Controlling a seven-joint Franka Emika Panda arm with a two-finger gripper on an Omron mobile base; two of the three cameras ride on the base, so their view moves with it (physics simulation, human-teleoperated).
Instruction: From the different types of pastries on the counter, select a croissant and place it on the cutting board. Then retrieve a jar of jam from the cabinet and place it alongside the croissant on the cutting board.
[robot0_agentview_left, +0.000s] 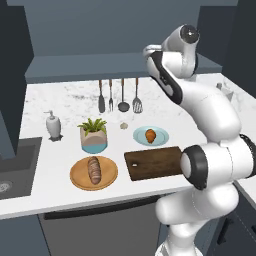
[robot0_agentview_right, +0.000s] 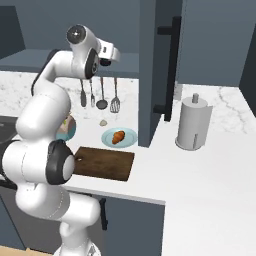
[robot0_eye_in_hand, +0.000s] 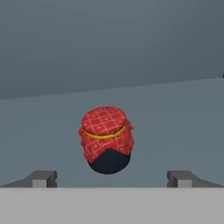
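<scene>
— While the arm reaches up toward the cabinet (robot0_agentview_right: 60, 60), how is the gripper (robot0_eye_in_hand: 112, 178) set?

— Spread wide and holding nothing. Its two grey fingertips (robot0_eye_in_hand: 41, 178) stand well apart, with the jar of jam (robot0_eye_in_hand: 106, 139) ahead between them, untouched, on the grey shelf.

— And the croissant (robot0_agentview_left: 150, 134)?

— Lying on a pale blue plate (robot0_agentview_left: 161, 140) on the counter (robot0_agentview_left: 60, 100), just behind the cutting board (robot0_agentview_left: 150, 162). That board is bare. A darker loaf (robot0_agentview_left: 93, 169) rests on a round wooden plate (robot0_agentview_left: 80, 181) nearby.

Matt wooden cutting board (robot0_agentview_left: 152, 163) on glossy marble counter (robot0_agentview_left: 65, 100).
</scene>
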